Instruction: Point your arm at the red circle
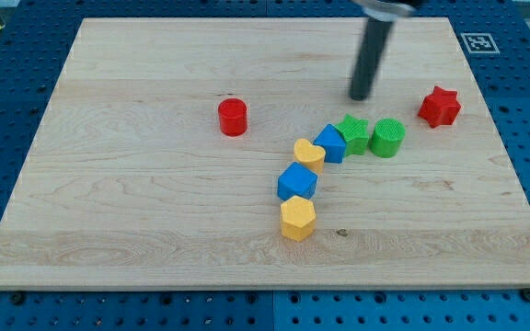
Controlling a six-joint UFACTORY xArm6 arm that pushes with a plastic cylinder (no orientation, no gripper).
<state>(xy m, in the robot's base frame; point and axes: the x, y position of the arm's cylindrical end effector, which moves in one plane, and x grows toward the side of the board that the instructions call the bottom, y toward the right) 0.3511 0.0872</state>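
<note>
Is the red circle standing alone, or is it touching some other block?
Alone. The red circle has bare board all around it; the nearest block, the yellow heart, lies apart toward the view's right. My tip is also apart, further right.

— Where is my tip (pixel 361 97) right now?

— At about two o'clock from the view's centre, in the upper right part of the view.

— And the straight dark rod (pixel 370 59) above it?

— Nearly upright, leaning slightly toward one o'clock as it rises. Its upper end meets a wider dark mount cut off by the view's top edge.
</note>
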